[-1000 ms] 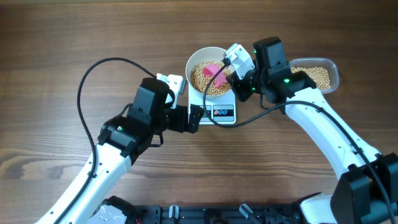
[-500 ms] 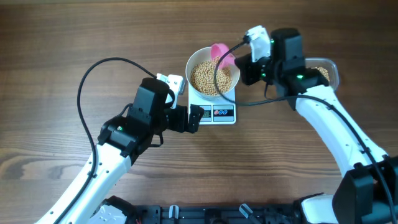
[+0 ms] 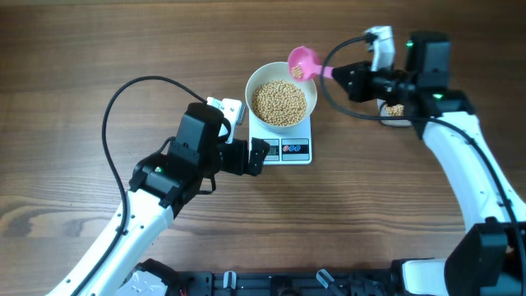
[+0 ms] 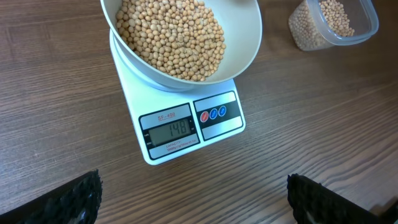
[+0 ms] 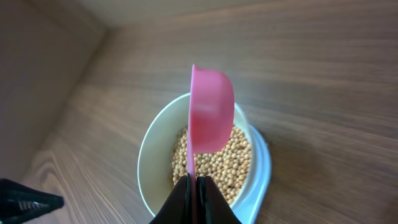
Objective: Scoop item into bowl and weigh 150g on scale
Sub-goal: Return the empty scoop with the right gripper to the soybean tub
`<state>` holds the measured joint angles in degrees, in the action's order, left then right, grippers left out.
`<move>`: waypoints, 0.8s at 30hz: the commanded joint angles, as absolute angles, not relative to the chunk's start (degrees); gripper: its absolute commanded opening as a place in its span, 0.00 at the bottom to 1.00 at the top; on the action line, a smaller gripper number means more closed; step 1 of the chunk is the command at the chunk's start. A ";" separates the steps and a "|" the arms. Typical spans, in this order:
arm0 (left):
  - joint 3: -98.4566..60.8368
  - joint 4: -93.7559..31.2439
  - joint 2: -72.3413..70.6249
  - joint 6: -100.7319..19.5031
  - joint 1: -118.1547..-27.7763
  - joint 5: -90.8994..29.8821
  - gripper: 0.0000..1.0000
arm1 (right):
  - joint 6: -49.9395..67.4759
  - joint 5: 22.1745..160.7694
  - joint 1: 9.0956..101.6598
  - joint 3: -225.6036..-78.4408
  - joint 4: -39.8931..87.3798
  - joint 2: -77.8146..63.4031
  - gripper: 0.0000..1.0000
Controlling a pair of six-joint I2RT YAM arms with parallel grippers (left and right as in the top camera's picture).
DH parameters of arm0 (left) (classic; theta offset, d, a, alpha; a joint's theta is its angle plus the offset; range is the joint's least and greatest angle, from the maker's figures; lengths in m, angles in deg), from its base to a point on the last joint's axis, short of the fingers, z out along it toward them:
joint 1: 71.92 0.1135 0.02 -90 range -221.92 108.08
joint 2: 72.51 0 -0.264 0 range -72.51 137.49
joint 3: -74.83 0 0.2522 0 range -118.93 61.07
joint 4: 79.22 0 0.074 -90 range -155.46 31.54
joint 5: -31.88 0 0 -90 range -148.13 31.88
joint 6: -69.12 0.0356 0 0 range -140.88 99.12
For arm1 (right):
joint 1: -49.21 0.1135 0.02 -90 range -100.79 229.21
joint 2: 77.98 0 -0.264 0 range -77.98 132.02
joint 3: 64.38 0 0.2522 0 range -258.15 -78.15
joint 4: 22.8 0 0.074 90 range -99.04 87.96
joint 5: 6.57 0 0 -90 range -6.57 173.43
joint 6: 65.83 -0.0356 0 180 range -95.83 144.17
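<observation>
A brown wood-grain desk [image 3: 99, 49] carries a white digital scale [image 3: 283, 146] with the white bowl [image 3: 281, 100] of soybeans [image 3: 279, 103] on top. The right claw [image 3: 343, 76], at the bowl's 2 o'clock, is clamped on the handle of a pink scoop [image 3: 302, 60] hanging over the bowl's rim. The left claw [image 3: 256, 156] stands wide open and empty at the scale's 9 o'clock. A clear tub [image 4: 333, 23] of soybeans sits at 3 o'clock.
</observation>
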<state>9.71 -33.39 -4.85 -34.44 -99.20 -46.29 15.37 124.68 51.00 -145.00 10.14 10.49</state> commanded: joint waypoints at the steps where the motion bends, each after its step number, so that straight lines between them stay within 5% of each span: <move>1: 9.74 -33.54 -5.33 -33.28 -99.51 -46.84 1.00 | 13.03 132.11 45.64 -145.32 9.92 7.08 0.04; 12: 9.74 -33.54 -5.33 -33.28 -99.51 -46.84 1.00 | 19.26 133.95 27.08 -145.32 16.26 6.27 0.04; 24: 9.74 -33.54 -5.33 -33.28 -99.51 -46.84 1.00 | 36.55 106.26 24.72 -145.32 25.85 -1.97 0.04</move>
